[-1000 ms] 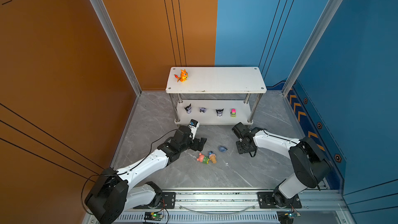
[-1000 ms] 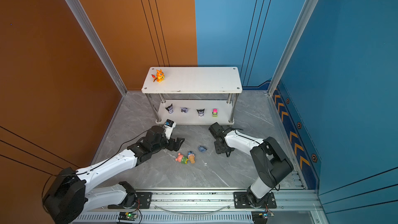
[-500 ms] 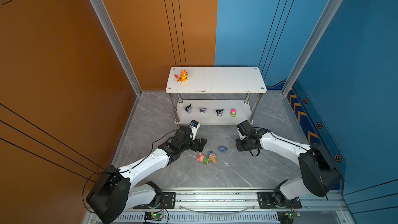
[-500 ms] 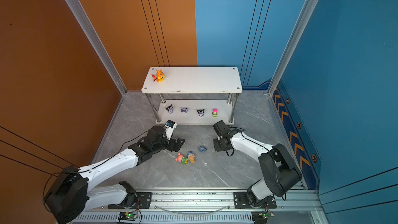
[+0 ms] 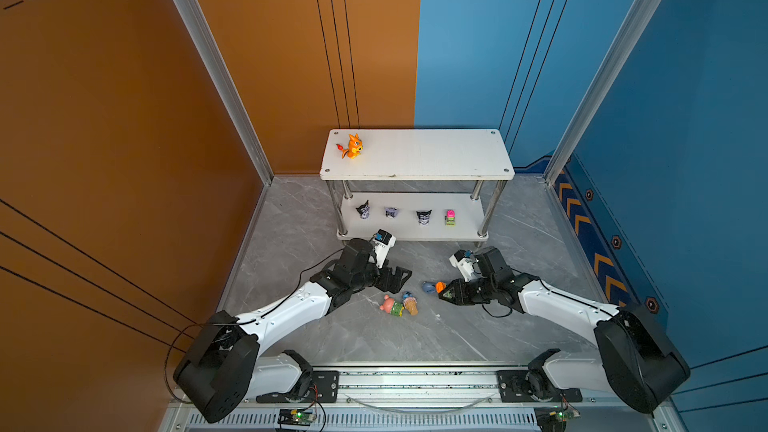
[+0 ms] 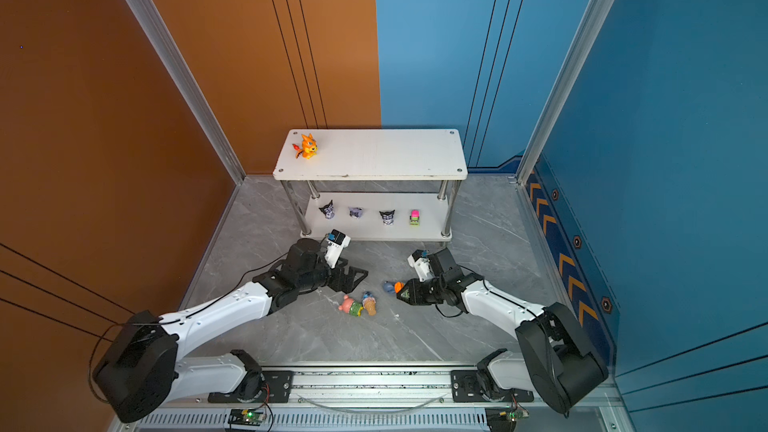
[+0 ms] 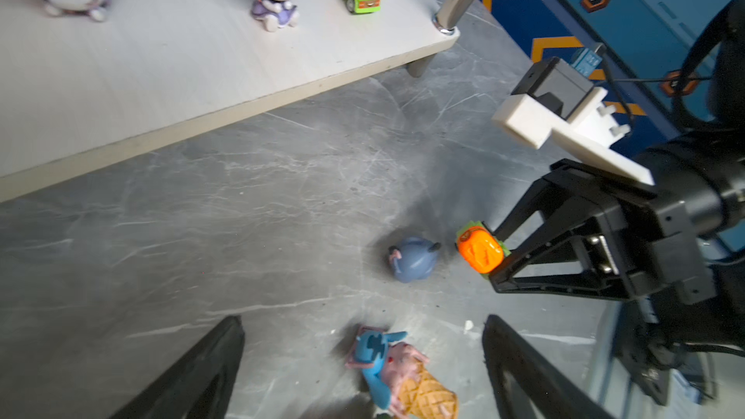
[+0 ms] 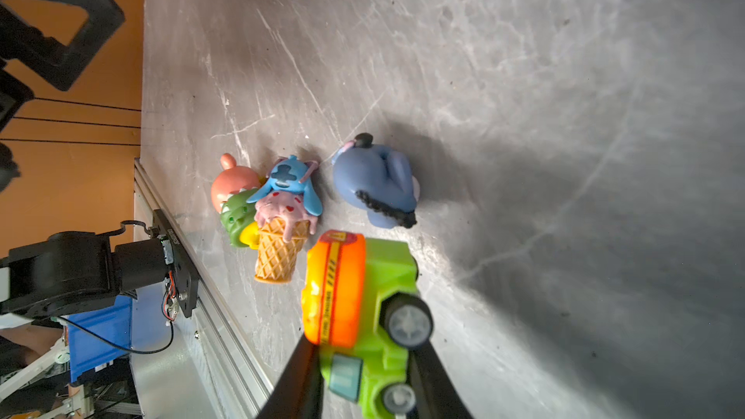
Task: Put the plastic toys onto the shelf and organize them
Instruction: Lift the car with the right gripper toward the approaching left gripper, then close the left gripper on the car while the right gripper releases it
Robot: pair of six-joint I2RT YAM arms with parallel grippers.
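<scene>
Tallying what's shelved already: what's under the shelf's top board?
Three black-purple imps and a pink car sit in a row on the lower board. Its rear edge lies in view beneath the top board.

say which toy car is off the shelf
The orange-roofed car, clamped between the fingers of the right gripper; the pink-roofed car stands on the shelf's lower board.

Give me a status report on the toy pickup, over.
Right tool shut on orange car. Left tool open, empty, near pink bear. Donkey lies close beside the car.
</scene>
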